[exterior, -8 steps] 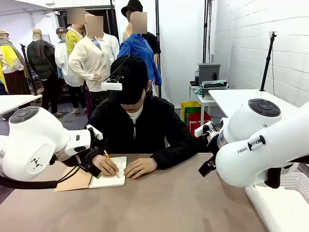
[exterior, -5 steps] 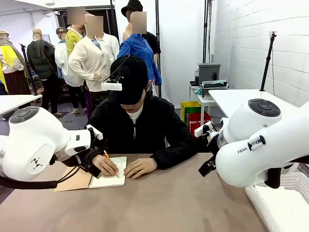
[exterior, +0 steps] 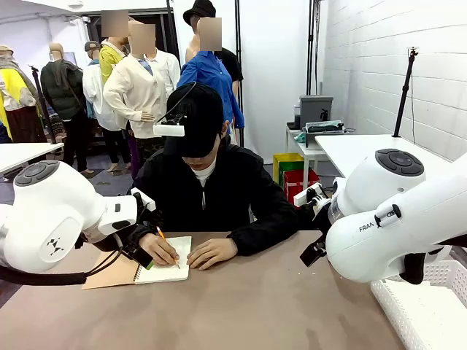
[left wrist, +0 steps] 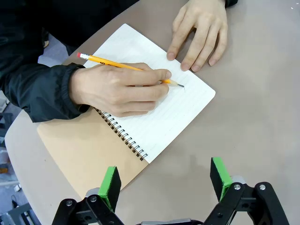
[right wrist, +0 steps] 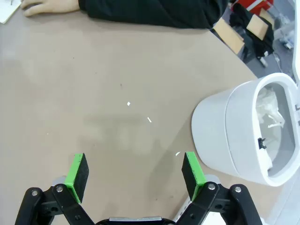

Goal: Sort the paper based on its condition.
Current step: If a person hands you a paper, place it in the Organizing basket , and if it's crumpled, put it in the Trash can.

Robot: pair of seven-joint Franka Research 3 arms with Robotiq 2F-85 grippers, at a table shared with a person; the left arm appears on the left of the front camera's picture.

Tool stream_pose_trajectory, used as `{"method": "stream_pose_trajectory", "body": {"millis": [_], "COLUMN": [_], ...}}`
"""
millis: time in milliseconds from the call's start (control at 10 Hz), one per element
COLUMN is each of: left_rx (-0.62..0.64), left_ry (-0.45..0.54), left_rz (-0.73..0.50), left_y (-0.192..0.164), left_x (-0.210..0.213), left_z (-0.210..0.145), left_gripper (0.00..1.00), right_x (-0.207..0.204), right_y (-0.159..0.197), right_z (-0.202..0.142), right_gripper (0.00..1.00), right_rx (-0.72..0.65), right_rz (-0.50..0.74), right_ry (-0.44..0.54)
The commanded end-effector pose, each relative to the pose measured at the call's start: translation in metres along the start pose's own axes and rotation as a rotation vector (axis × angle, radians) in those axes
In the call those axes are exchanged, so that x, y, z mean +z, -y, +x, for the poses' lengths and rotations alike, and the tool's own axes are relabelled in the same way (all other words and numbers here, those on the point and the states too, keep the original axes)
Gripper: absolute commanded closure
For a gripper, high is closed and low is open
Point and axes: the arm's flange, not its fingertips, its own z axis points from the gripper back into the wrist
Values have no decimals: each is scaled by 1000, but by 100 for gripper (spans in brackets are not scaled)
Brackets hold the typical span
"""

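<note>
Front view matches the moment before: nothing has moved, and the person's writing hand (exterior: 162,250) keeps its pencil (exterior: 160,235) on the notebook (exterior: 139,271), other hand (exterior: 211,253) flat beside it. Left wrist view has the left gripper (left wrist: 165,180) hovering just short of the notebook's near edge, jaws wide and empty. The lined page (left wrist: 164,108), the likely paper, sits bound under the pencil tip. Right wrist view shows the right gripper (right wrist: 135,169) spread wide over bare table (right wrist: 117,70), a white bin (right wrist: 234,136) close by. Sorting probably waits on a freed sheet.
</note>
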Motion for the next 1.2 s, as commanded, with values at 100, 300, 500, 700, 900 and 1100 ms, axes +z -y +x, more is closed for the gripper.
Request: {"method": "stream_pose_trajectory", "body": {"millis": [100,300,500,700,900,1100], "left_rx": [1,1,1,1,1,0], "left_ry": [0,0,0,0,0,0], "left_rz": [0,0,0,0,0,0], "left_y": [0,0,0,0,0,0], "left_x": [0,0,0,0,0,0], "left_z": [0,0,0,0,0,0], "left_gripper": [0,0,0,0,0,0], "right_x": [0,0,0,0,0,0], "right_y": [0,0,0,0,0,0], "right_z": [0,0,0,0,0,0], "right_gripper": [0,0,0,0,0,0], "right_rx": [0,0,0,0,0,0], "right_rz": [0,0,0,0,0,0], "right_ry": [1,1,1,1,1,0]}}
